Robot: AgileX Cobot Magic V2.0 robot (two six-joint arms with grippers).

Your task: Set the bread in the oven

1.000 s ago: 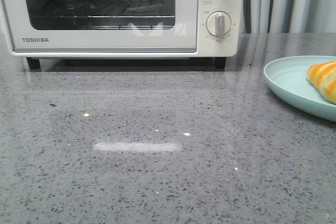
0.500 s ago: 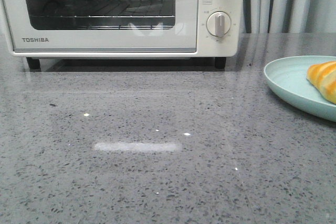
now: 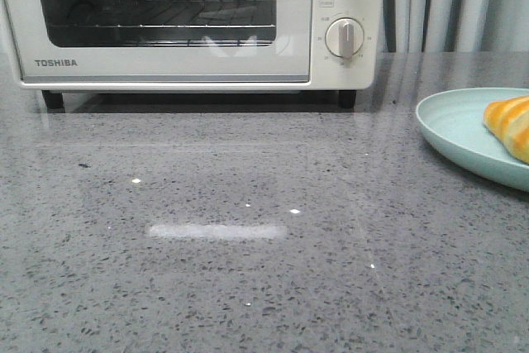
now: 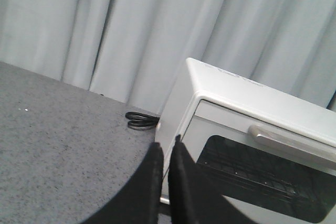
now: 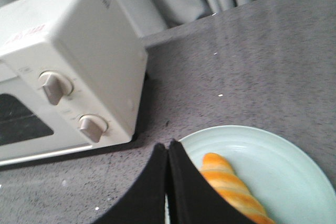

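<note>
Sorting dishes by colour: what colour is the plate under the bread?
Pale mint green plate, clearest in the right wrist view.

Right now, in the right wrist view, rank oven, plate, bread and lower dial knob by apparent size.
1. Oven, cropped by the frame
2. Plate, pale green, nearer the camera and also cropped
3. Bread, partly behind the shut right gripper
4. Lower dial knob
</note>
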